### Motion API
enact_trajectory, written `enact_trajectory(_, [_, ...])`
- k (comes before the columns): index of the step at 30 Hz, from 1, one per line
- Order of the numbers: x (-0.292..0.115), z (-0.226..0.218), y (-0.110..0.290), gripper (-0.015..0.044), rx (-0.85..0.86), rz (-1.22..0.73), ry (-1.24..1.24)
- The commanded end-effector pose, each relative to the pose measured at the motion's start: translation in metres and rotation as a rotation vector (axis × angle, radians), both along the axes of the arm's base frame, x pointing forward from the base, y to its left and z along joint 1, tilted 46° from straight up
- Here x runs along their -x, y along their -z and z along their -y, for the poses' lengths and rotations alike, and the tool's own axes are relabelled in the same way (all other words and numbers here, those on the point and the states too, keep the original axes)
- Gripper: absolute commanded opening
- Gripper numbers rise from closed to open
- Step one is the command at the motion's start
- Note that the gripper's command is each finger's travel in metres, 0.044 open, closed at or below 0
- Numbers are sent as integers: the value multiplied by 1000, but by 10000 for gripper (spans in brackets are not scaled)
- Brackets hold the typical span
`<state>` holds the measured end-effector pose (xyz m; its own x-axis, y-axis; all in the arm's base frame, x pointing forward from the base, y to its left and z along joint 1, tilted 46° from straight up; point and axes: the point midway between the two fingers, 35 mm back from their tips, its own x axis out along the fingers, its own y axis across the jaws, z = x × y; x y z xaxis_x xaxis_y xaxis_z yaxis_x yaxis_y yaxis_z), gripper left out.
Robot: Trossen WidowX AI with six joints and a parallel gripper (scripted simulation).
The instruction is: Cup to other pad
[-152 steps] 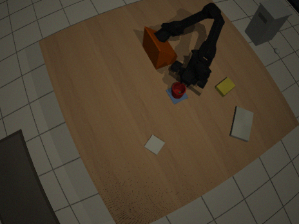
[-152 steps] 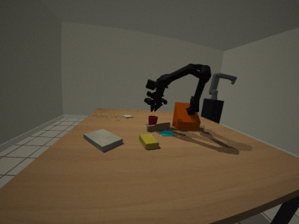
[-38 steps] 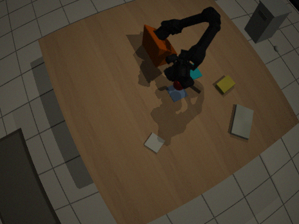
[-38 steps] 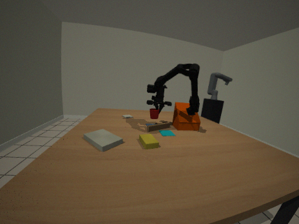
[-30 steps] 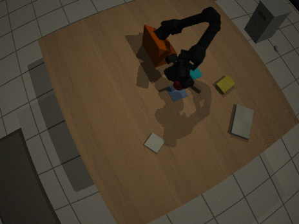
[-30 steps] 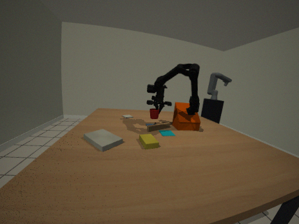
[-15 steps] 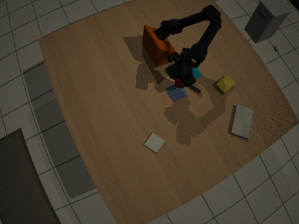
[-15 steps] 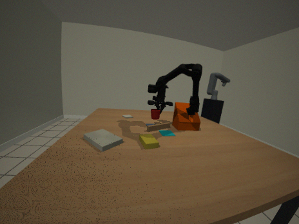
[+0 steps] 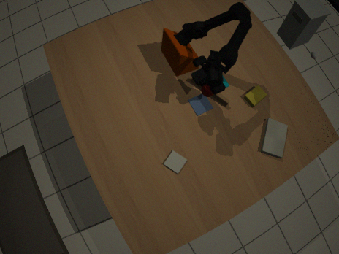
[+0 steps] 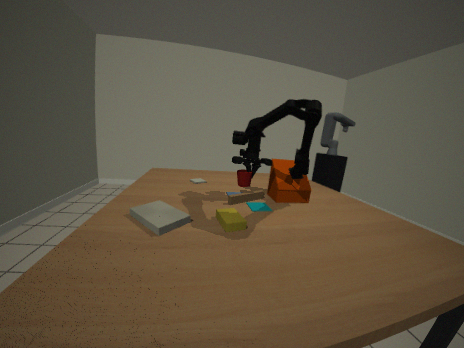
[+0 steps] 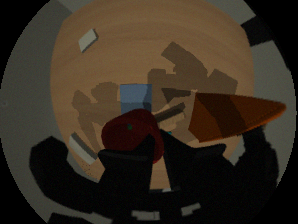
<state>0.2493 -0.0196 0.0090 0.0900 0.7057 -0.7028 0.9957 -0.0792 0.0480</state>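
Note:
The red cup [image 9: 207, 90] [image 10: 244, 178] [image 11: 131, 137] is off the table and looks about upright. My gripper [image 10: 250, 171] [image 11: 156, 131] is shut on its side. A green marble [image 11: 130, 127] shows inside the cup; any others are too dark to make out. The blue pad [image 9: 200, 105] [image 10: 233, 193] [image 11: 136, 93] lies on the table beyond the cup in the wrist view, partly covered by it there. The teal pad [image 9: 226, 83] [image 10: 259, 206] lies on the other side of a low wooden bar and is mostly hidden under the arm in the top view.
The low wooden bar [image 9: 221, 100] [image 10: 246, 197] stands between the pads. An orange block [image 9: 177, 55] [image 10: 288, 192] [image 11: 220, 117] stands tall beside the arm. A yellow block [image 9: 256, 95] [image 10: 231, 220], a large pale slab [image 9: 275, 138] [image 10: 160, 216] and a small pale tile [image 9: 175, 161] [image 11: 88, 40] lie farther off.

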Motion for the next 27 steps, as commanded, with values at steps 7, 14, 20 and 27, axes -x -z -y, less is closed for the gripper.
enact_trajectory(7, [7, -12, -13, 0, -6, -3, 4])
enact_trajectory(14, [12, -20, -21, 0, -6, -3, 4])
enact_trajectory(20, [15, -27, -27, 0, -6, -3, 4])
enact_trajectory(27, [20, -34, -35, 0, -7, -4, 4])
